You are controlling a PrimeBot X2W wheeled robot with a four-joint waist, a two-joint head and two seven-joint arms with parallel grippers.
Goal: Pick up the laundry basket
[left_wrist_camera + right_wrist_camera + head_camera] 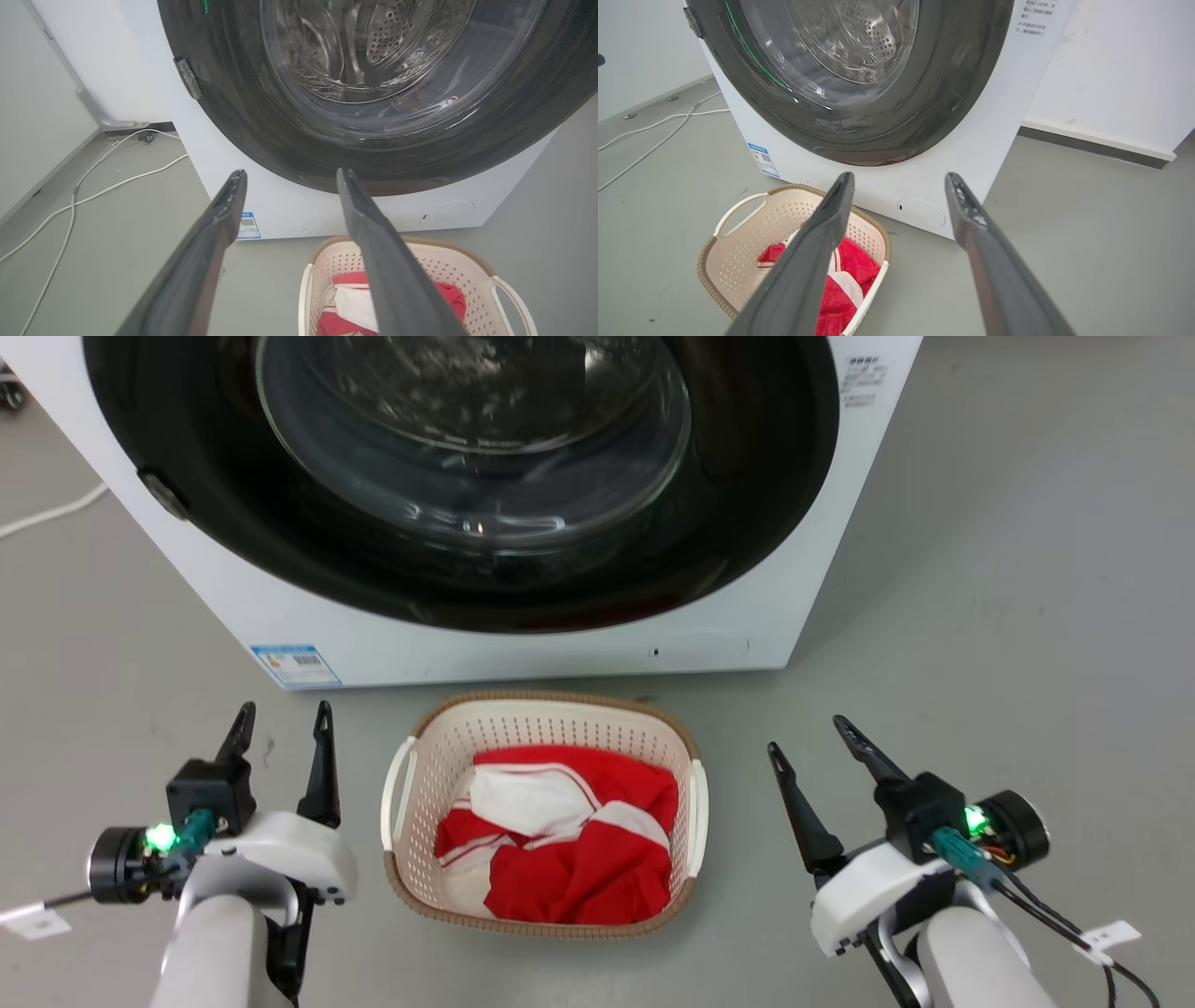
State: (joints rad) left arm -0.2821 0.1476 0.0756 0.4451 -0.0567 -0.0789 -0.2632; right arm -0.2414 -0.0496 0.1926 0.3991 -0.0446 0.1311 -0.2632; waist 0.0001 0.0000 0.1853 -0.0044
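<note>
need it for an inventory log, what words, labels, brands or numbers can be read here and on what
blue sticker, lower left front of the washing machine: QR code and print, too small to read
printed lines, its upper right front: blurred, unreadable
white cable tags: marks too small to read
no brand or number legible

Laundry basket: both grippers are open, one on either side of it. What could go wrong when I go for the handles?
The thin side handles hug the wall of the laundry basket, so the left gripper or right gripper may miss and shove it. The washing machine stands close behind; a forward lift could bump it. Lifting unevenly could spill the red-and-white cloth.
</note>
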